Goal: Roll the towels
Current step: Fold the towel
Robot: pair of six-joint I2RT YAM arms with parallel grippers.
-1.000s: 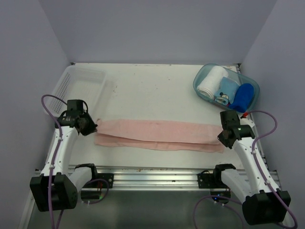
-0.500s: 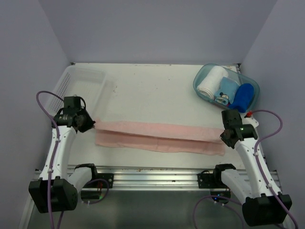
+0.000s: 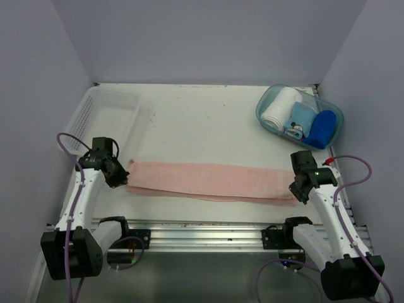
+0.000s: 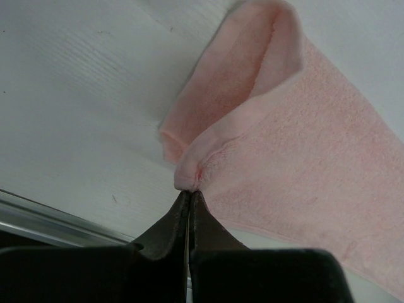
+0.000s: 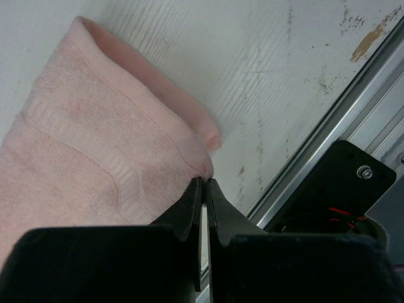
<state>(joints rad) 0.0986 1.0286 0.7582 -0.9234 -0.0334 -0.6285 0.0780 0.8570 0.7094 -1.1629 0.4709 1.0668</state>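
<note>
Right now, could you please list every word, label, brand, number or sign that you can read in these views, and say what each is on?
None can be read.
The light blue cloth in the clear tub carries a cartoon print, too small to show any lettering.
The pink towel and the table bear no writing.

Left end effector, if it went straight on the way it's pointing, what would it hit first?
The left end effector is shut on a corner of the pink towel, so the towel's folded end comes first; beyond that probably the table, though depth is unclear.
</note>
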